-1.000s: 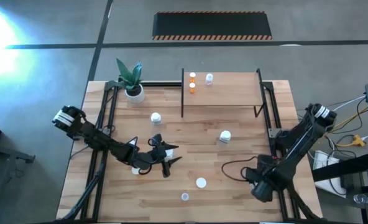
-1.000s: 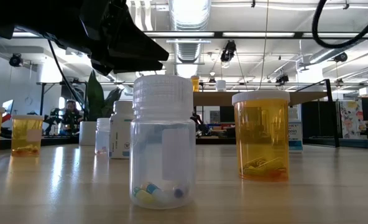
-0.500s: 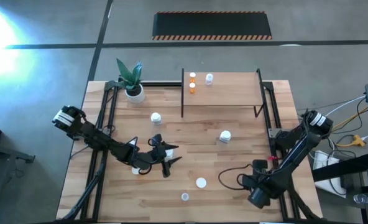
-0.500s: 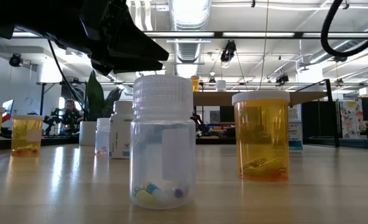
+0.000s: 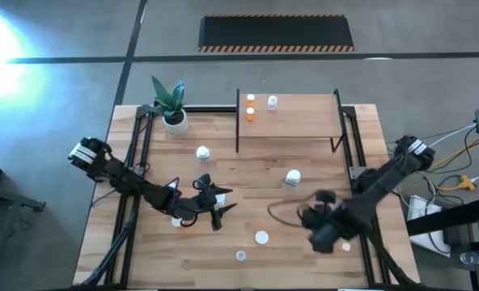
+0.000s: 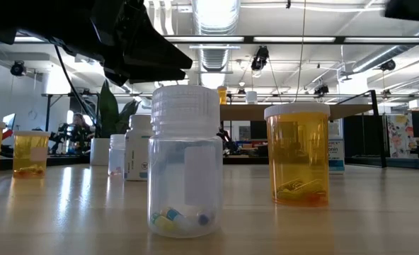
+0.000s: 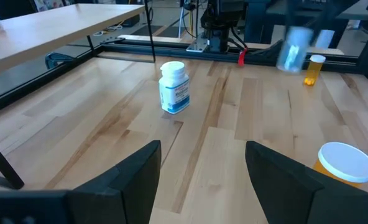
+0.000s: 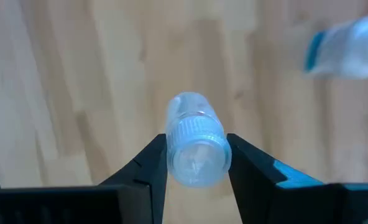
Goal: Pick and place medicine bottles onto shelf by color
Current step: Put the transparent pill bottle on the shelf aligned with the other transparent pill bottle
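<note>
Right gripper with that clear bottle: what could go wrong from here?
1. The right gripper pinches the small clear bottle near its cap only; it might slip or swing out.
2. The white bottle stands on the way to the shelf; a low carry may knock it.
3. The left gripper waits open mid-table, apart for now.

Tabletop [image 7: 115,118] pale wood planks, smooth satin. Clear bottle [image 6: 185,161] glossy see-through plastic, ribbed cap. Orange bottle [image 6: 298,155] translucent plastic.

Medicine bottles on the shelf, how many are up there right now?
3, all in the far-left corner of the shelf: rear orange bottle by the post, front orange bottle just before it, white-capped bottle to their right. Any below the board would be hidden.
</note>
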Controlling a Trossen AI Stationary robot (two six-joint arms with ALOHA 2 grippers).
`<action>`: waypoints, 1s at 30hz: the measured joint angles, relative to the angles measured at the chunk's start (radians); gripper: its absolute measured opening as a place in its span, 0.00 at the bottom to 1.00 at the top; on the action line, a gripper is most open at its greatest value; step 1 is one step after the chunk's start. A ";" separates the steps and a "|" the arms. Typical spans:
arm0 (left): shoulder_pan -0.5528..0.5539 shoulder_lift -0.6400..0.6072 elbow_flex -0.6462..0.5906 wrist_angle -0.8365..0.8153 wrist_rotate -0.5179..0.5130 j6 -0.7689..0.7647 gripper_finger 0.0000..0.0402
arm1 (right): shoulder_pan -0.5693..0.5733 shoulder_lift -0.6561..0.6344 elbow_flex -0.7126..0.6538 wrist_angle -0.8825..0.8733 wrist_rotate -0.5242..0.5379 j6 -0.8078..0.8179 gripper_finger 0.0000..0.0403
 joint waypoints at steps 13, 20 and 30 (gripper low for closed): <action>0.018 0.226 0.087 0.344 0.036 0.465 0.54 | -0.305 0.006 0.039 0.350 0.030 -0.451 0.31; 0.064 0.412 0.267 0.350 0.036 0.494 0.54 | -0.304 0.008 -0.030 0.440 0.029 -0.443 0.32; 0.082 0.452 0.391 0.230 0.118 0.488 0.54 | -0.304 0.008 -0.049 0.439 0.099 -0.375 0.33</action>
